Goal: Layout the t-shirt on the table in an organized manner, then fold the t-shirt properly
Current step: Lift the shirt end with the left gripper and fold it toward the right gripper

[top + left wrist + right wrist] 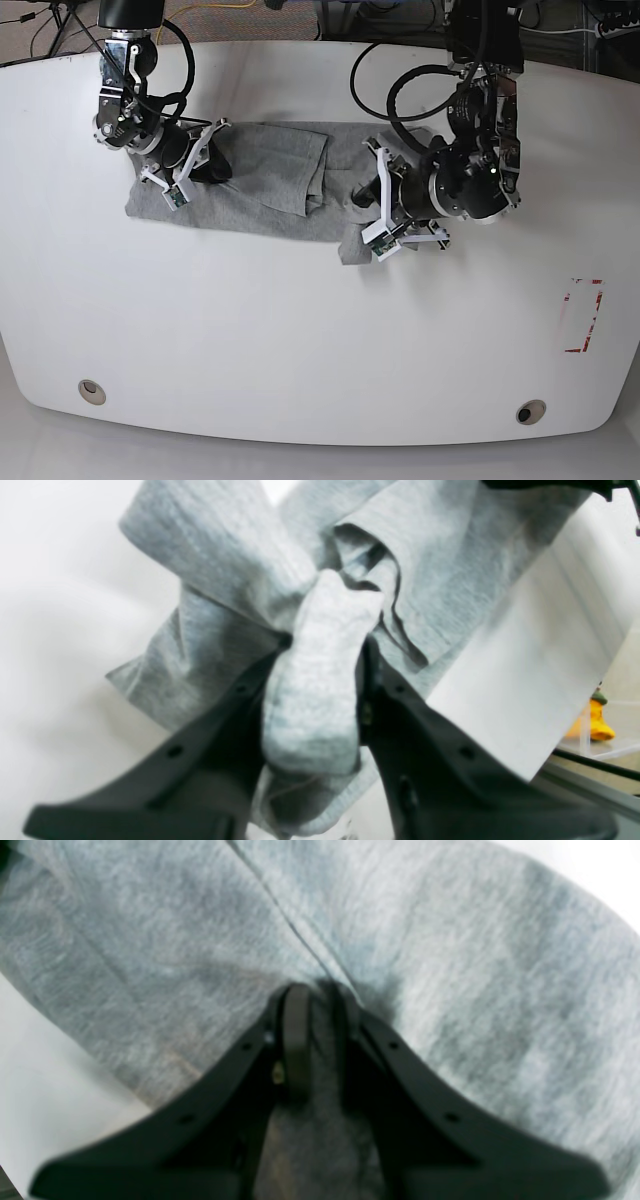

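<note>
Cloth dominates both of my wrist views. Surroundings first: the table (pixel 300 330) is glossy white, with a round grommet (pixel 92 391) near its front left corner, a second grommet (pixel 530 411) near the front right corner, and a red tape rectangle (pixel 583 315) by the right edge. Black cables (pixel 385 90) loop over the surface at the back, beside my left arm. Past the table edge in the left wrist view sits a small yellow object (pixel 596 720), too blurred to identify.

The t-shirt (pixel 265 185) lies crumpled in a long band across the back half of the table, well clear of the front edge, with a folded flap over its middle.

My left gripper (pixel 320 645) is at the band's right-hand end in the base view. Its jaws pinch a thick rolled bunch of grey fabric that bulges between them, with loose folds beyond.

My right gripper (pixel 320 995) is at the opposite end, near the back left corner. Its jaws are drawn close on a thin pleat of the shirt beside a seam, and fabric fills the gap.
</note>
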Controlling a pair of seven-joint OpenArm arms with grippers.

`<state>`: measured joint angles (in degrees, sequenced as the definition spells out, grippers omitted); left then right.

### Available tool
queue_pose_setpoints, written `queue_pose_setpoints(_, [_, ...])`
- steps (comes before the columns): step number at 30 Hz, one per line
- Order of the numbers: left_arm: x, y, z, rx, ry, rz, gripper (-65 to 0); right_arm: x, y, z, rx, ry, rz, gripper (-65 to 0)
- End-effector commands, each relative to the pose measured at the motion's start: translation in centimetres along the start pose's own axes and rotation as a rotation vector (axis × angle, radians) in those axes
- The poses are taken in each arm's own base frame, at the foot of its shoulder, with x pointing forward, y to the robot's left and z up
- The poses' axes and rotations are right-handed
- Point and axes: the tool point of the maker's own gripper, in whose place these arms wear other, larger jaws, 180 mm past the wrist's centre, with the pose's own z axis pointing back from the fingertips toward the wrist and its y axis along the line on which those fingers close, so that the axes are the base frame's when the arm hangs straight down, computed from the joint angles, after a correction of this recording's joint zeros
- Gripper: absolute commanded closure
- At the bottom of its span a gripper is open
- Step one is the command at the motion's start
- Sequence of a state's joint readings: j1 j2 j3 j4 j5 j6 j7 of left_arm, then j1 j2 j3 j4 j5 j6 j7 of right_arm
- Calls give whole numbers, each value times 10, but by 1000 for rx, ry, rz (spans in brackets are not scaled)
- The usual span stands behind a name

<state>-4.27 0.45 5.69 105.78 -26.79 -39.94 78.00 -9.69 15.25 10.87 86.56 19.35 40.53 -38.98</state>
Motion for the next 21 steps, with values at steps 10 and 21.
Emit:
queue_pose_setpoints(10, [55, -27, -4, -62, -103, -68, -278, -28, -8, 3, -38, 134, 25, -87])
queue_pose_setpoints(21, [74, -22, 15, -128, -223, -58, -393, -32, -8, 4, -37, 155, 25, -87])
